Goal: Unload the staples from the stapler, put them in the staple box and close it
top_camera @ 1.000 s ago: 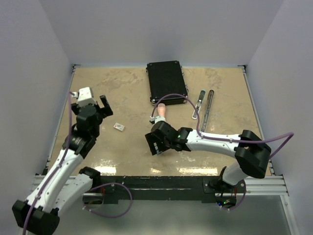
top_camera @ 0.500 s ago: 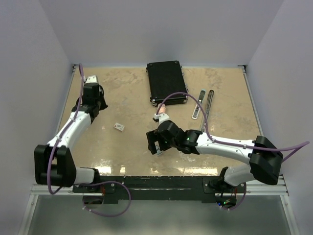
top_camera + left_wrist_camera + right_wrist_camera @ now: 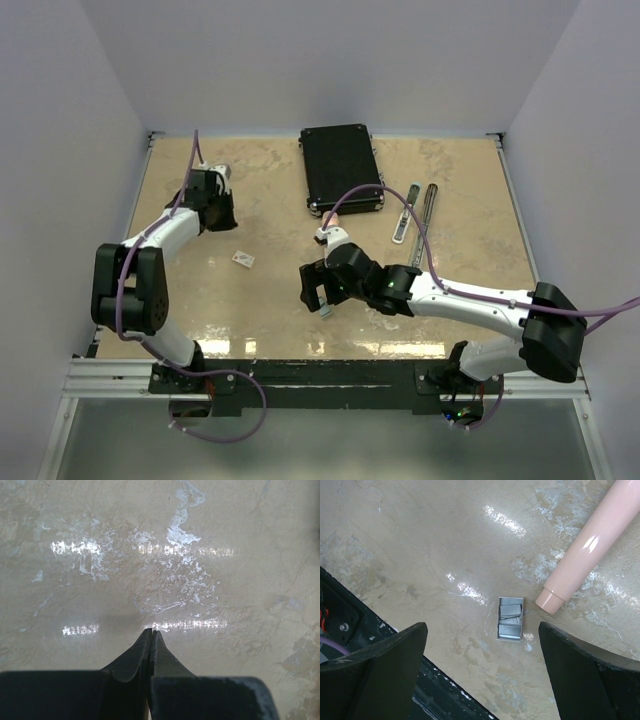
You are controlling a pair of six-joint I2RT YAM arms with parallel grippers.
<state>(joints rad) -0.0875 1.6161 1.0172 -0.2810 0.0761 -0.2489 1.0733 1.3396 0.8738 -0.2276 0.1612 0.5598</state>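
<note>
Top external showed the case (image 3: 341, 168) closed. Staples (image 3: 510, 619) lay on the table (image 3: 420, 540) beside the tip of the pink handle (image 3: 585, 550), under the right gripper (image 3: 482, 627), its jaws wide apart and empty. Left gripper (image 3: 151, 632) was pinched together, holding nothing.

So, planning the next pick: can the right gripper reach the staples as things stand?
Probably yes: the right gripper hangs open over the staples, nothing between; the pink handle lies close by.
</note>
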